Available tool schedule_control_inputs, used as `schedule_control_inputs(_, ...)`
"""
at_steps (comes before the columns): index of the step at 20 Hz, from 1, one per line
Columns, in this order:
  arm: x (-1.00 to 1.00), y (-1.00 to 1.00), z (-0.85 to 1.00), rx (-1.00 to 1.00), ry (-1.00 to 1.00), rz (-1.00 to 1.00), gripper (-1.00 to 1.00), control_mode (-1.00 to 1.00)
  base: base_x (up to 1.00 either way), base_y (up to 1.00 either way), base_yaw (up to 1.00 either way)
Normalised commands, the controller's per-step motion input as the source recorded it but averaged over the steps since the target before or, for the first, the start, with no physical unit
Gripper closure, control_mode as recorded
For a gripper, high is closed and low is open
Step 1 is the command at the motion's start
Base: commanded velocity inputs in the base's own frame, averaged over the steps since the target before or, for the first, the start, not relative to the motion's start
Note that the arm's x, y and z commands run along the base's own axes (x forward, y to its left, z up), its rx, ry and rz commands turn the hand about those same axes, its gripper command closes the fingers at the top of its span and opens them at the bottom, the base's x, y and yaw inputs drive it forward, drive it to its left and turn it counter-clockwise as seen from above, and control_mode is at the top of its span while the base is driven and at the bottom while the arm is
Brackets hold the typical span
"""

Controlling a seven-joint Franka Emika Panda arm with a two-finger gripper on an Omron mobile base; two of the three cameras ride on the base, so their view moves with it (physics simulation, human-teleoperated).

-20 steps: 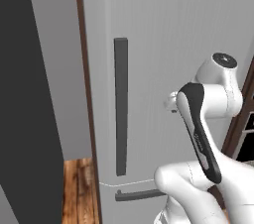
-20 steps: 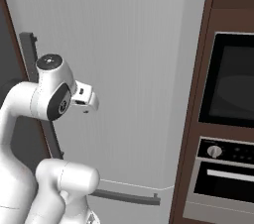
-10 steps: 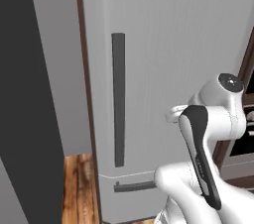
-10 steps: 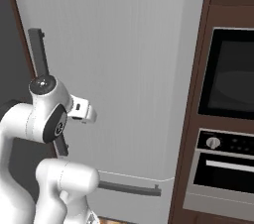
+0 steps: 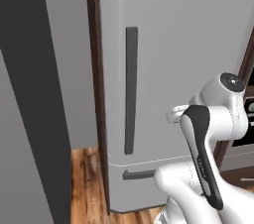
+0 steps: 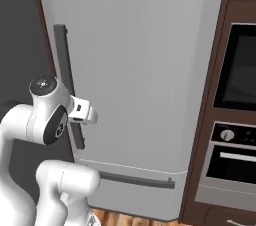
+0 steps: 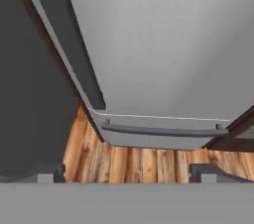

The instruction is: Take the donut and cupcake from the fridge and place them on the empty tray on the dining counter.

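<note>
While the fridge [image 5: 188, 44] is closed, with donut and cupcake presumably inside, the gripper [image 7: 126, 174] is held spread wide; its handle [image 5: 131, 89] could be missed if approached off-centre.

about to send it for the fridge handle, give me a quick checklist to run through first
1. Fridge door shut, so the handle pull is what is needed: ok.
2. Vertical bar handle in plain sight with nothing in front of it: ok.
3. Hand open wide enough to take the bar: ok, the fingertips stand far apart.
4. Hand empty: ok, nothing between the fingertips.
5. Hand lined up on the bar: not ok, in the hand view the handle sits up and to the left, and the drawer handle is nearer the middle.
6. Donut and cupcake inside: cannot tell, door is shut.
</note>
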Motion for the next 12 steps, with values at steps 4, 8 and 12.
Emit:
schedule_control_inputs(4,0.0,0.0,0.0,0.0,0.0,0.0,-1.0,1.0,-0.38,0.48,0.0)
schedule_control_inputs(8,0.0,0.0,0.0,0.0,0.0,0.0,-1.0,1.0,-0.39,0.37,0.0)
schedule_control_inputs(12,0.0,0.0,0.0,0.0,0.0,0.0,-1.0,1.0,-0.38,0.47,0.0)
